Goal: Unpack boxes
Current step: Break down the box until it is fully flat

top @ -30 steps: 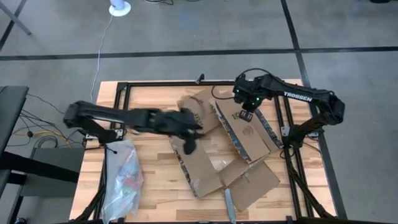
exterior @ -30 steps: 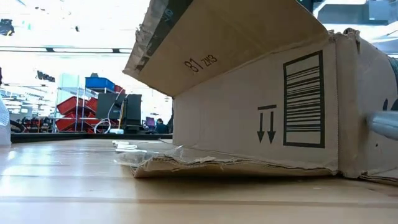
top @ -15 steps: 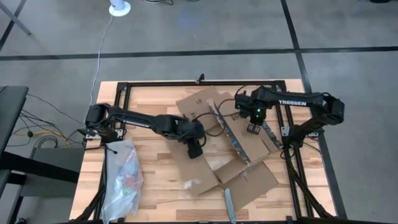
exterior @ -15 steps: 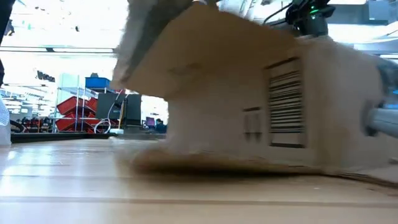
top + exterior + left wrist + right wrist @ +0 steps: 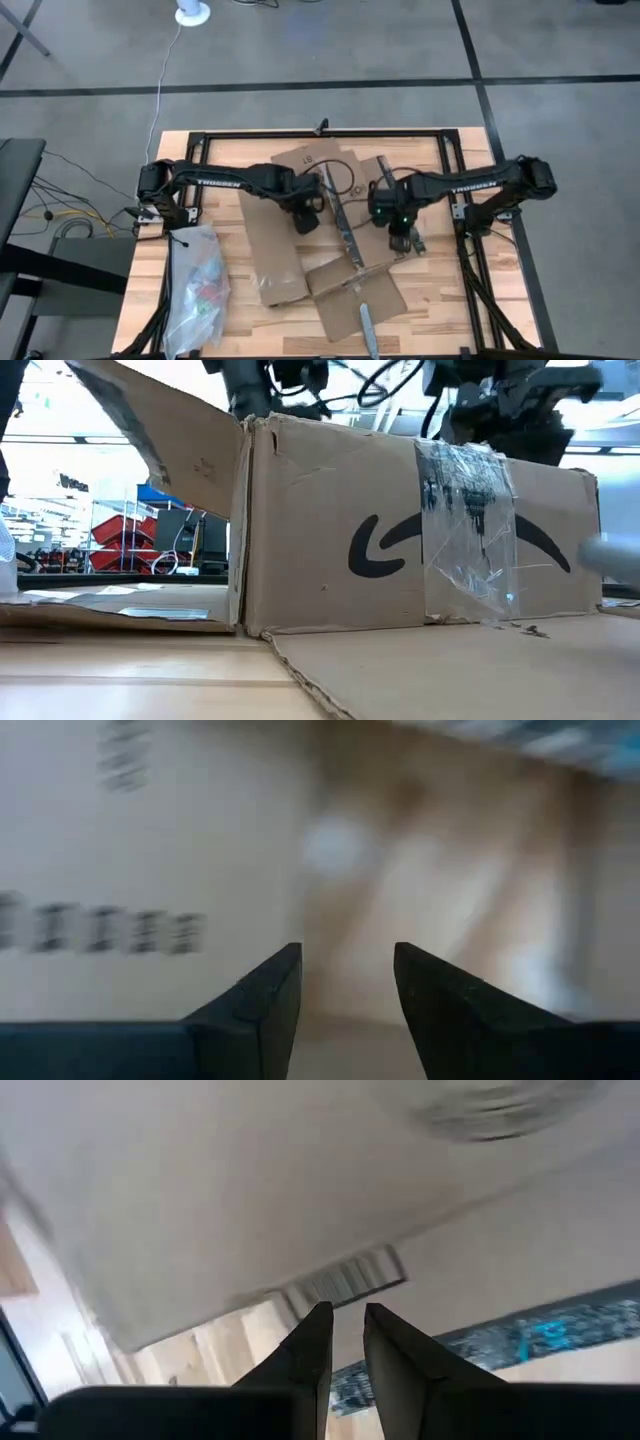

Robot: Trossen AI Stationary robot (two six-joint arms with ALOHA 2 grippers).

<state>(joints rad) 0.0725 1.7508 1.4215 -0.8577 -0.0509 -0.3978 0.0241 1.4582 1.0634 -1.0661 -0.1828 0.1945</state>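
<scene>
wooden table (image 5: 230, 290) under opened cardboard box (image 5: 400, 550), my left gripper (image 5: 305, 218) fingers apart over it, right gripper (image 5: 398, 238) nearly closed, empty

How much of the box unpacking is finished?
Done: the cardboard box is open, some flaps spread flat on the table. In hand: the left pincer and right pincer both reach over it. Left: nothing can be seen inside, so what remains is unclear.

A clear plastic bag (image 5: 197, 285) with colourful contents lies at the tabletop's (image 5: 235, 325) front-left corner. Red bins (image 5: 120, 532) stand on shelves in the room behind.
</scene>
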